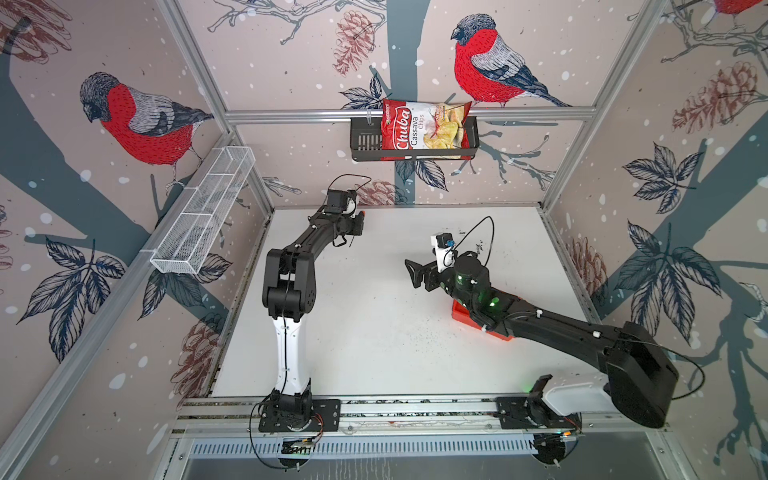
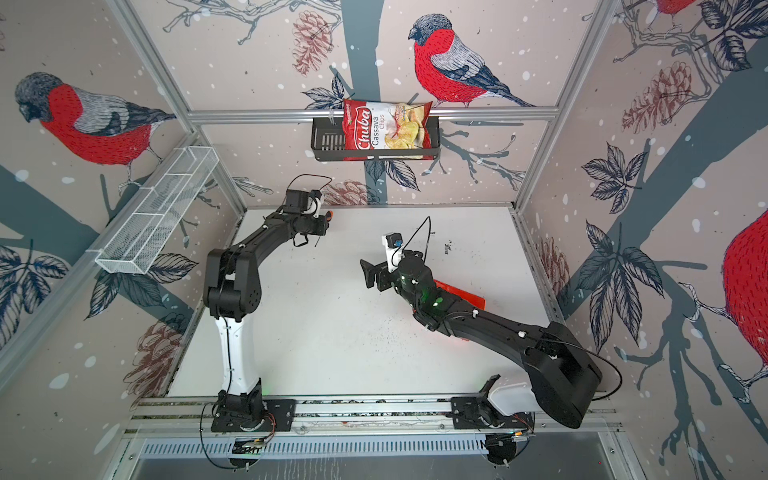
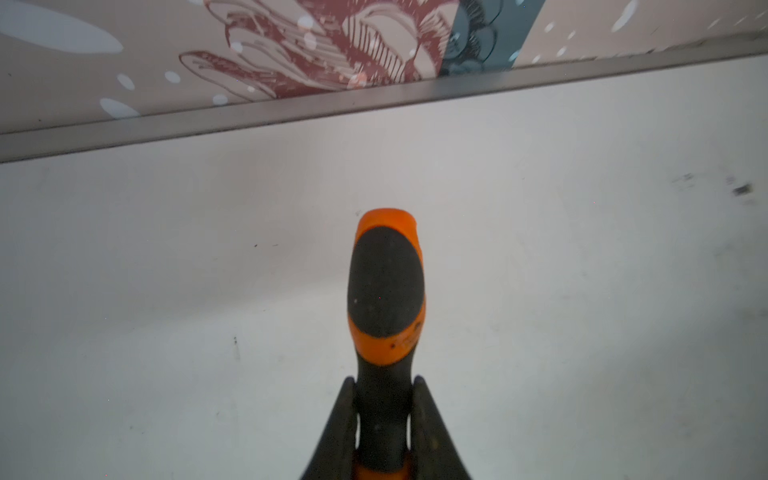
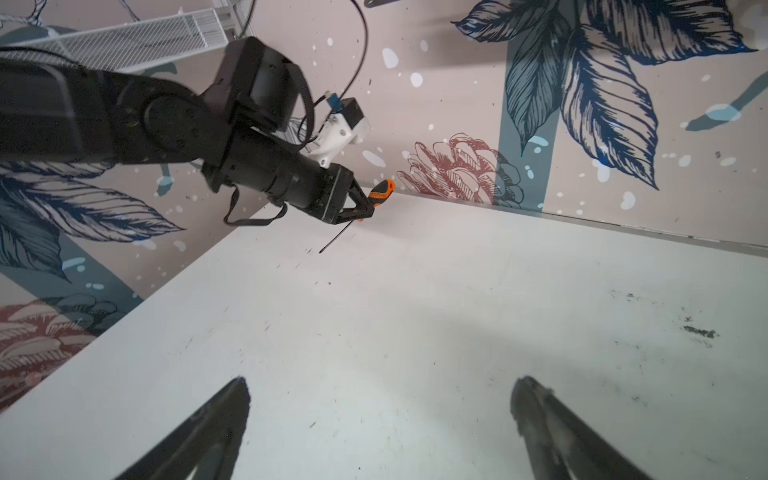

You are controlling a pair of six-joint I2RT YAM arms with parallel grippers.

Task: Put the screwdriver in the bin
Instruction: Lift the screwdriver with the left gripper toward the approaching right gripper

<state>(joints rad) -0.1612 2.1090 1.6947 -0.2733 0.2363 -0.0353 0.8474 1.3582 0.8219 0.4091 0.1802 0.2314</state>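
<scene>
The right tool [image 1: 409, 270] hangs spread and empty over the middle of the desk [image 1: 374, 332]. Its forearm covers much of the bin [image 1: 459, 311], which sits on the right side toward the front. Farther back, near the back wall on the left, the left tool [image 3: 384, 399] pinches the screwdriver [image 3: 384, 286] at the handle's neck. The handle points at the wall and the shaft slants down toward the front. The bin therefore lies rightward and frontward of the left tool, probably blocked by the nearer right arm.

Left claw [image 3: 384, 380] pinched closed, arm stretched far forward; right claw [image 4: 380, 380] spread wide, pointing leftward
</scene>
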